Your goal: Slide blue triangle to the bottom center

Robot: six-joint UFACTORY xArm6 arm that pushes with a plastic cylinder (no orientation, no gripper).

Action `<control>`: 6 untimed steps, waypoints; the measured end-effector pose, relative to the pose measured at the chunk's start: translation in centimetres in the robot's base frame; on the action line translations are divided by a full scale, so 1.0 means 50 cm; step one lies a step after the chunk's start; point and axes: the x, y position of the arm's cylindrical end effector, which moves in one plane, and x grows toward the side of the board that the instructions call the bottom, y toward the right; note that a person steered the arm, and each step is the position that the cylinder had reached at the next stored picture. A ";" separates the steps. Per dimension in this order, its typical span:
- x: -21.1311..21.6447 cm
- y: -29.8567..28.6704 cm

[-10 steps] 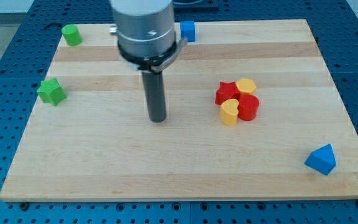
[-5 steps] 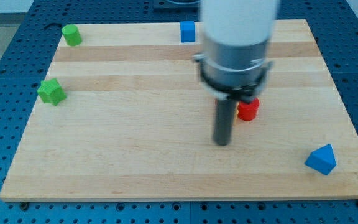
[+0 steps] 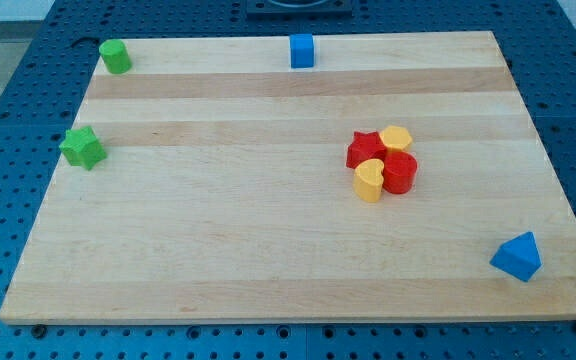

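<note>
Fingers unseen, state unknowable; blue triangle (image 3: 517, 256) sits near the board's (image 3: 218, 250) bottom-right edge.

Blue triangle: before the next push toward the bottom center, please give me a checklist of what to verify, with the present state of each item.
1. Blue triangle located: ok, it sits near the board's bottom right corner.
2. My tip in position behind the triangle: not ok, the tip does not show in the camera view.
3. Path along the bottom edge to the view's left free of blocks: ok.
4. Red and yellow cluster away from the path: ok, it lies above it, toward the view's top.
5. Green star, green cylinder and blue cube out of the way: ok, all far off.
6. Triangle safely on the board: ok, but close to the edge.
</note>
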 end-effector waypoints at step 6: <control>-0.021 -0.241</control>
